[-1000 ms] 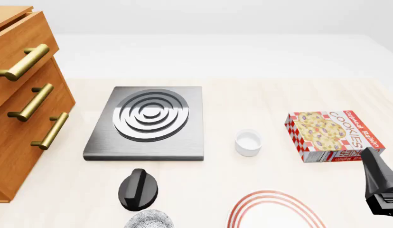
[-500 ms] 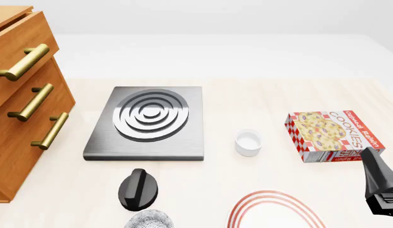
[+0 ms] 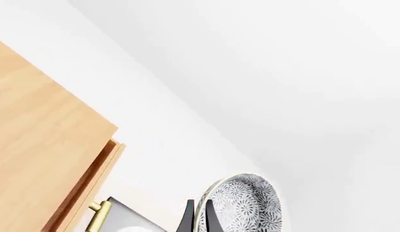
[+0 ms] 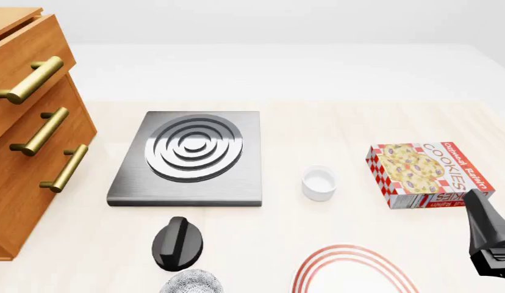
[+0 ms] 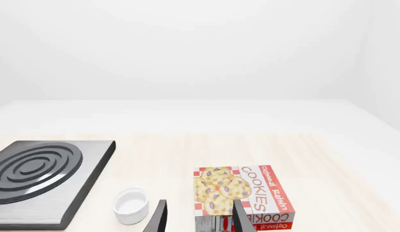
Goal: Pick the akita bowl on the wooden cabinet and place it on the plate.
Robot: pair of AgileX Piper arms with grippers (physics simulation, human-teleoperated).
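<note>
The akita bowl (image 3: 248,205), black-and-white patterned, stands on edge in the left wrist view with my left gripper (image 3: 198,207) shut on its rim. In the front view only the bowl's top (image 4: 194,282) shows at the bottom edge, just under the stove's black knob. The plate (image 4: 350,250), white with red rings, lies to the bowl's right and is cut off by the bottom edge. The wooden cabinet (image 4: 33,140) stands at the far left. My right gripper (image 5: 200,207) is open over the table at the right, nothing between its fingers.
A grey square stove (image 4: 191,155) with a ringed burner lies mid-table. A small white ramekin (image 4: 318,182) sits right of it, and a cookie box (image 4: 423,174) further right, just ahead of the right gripper. Brass handles (image 4: 47,129) stick out of the cabinet's drawers.
</note>
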